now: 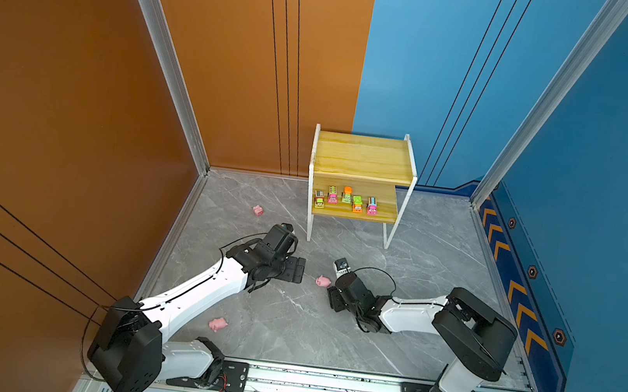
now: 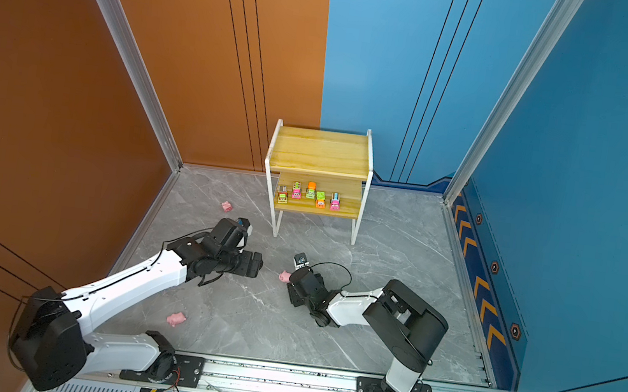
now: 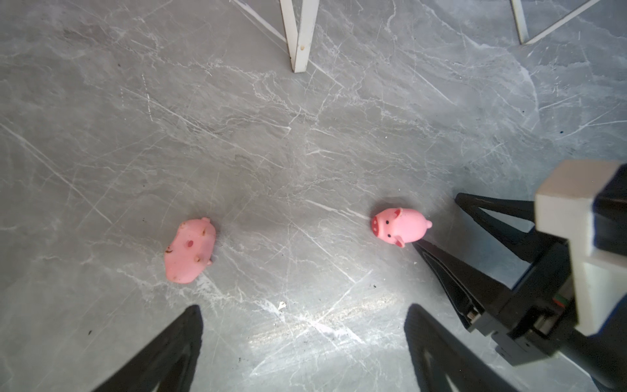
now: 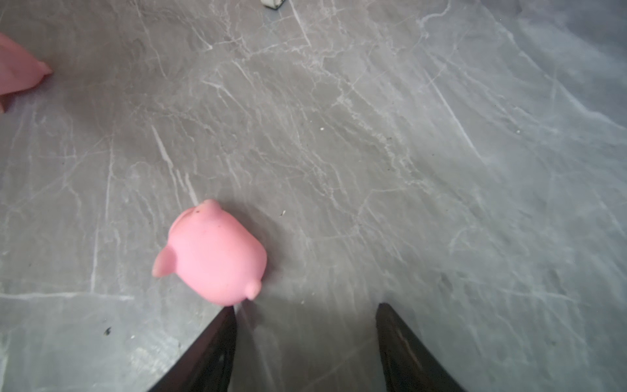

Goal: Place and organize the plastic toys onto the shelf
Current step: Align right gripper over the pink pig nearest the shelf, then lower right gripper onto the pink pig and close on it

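Five toy trucks (image 1: 346, 201) are seen lined up on the lower board of the shelf (image 1: 364, 158), far centre of the floor; the upper board is bare. Pigs are on the grey floor (image 1: 288, 324): one far left nr the shelf leg (image 1: 258, 210), one near left by the left arm base (image 1: 218, 324), one at centre (image 1: 322, 281) btwn the two grippers. A 4th pig, lying belly-up, is shown in the left wrist view (image 3: 190, 250); it is hidden under the left arm in both top views.

Left gripper (image 3: 302, 342): jaws spread wide, nothing held, hovering over the belly-up pig. Right gripper (image 4: 305, 339): jaws about half open, empty; the centre pig (image 4: 213, 253) sits just ahead of one fingertip (image 4: 227, 319), off to one side and not btwn the jaws. Contact cannot be told.

Handling, as judged: pigs look like soft, squishy rubber/vinyl, v. light, rounded and smooth, so likely to roll or be nudged away when a tip touches first. Best taken across the flanks at mid-body, w/ jaws centred over the back; ears, tail and snout are too small to hold. A gentle squeeze should be enough, since some give is expected. The right gripper would need to be shifted sideways before closing. Trucks seem hard plastic and are already placed.
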### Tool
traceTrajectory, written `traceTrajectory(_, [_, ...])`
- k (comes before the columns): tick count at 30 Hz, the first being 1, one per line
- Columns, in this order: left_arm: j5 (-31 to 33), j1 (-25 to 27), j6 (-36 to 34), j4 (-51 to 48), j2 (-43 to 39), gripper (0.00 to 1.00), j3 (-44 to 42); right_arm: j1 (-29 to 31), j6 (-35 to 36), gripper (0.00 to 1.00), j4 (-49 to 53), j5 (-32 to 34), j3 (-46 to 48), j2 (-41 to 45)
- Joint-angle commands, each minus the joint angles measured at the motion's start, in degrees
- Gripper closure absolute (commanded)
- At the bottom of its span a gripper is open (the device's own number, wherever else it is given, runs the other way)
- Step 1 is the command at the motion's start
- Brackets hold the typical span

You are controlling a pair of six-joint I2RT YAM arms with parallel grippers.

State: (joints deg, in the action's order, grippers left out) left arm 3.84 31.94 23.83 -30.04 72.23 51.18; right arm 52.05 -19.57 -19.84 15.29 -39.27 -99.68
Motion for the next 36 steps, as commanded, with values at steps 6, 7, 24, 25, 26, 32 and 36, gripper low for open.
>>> traceTrajectory(6, [-0.6,0.4,-0.6,-0.9,0.1,0.06,1.3,-3.5,-2.4,0.35,-1.2,-3.7,-2.3,-5.8])
traceTrajectory(7, [-0.6,0.4,-0.6,-0.9,0.1,0.06,1.3,-3.7,-2.4,0.35,-1.2,-4.0,-3.1,-6.5])
traceTrajectory(24, [-1.4,0.1,-12.3,-6.8,-0.4,0.02,11.9,-5.9,-3.9,0.25,6.6,-6.3,-8.4,1.1])
traceTrajectory(25, [-1.2,0.0,-13.4,-7.0,-0.5,0.02,12.5,-5.0,-5.5,0.24,8.4,-4.9,-8.8,2.4])
traceTrajectory(26, [-0.9,-0.2,-14.1,-7.0,-1.0,0.02,12.5,-3.8,-7.2,0.24,10.4,-3.0,-9.3,3.6])
traceTrajectory(32, [-2.5,-3.3,-15.6,-6.1,-3.4,0.0,10.3,4.9,-17.7,0.23,21.4,8.2,-14.6,4.1])
traceTrajectory(36, [-2.9,-4.2,-15.4,-3.8,-5.2,0.0,8.2,7.9,-22.7,0.25,29.4,12.5,-21.3,-0.4])
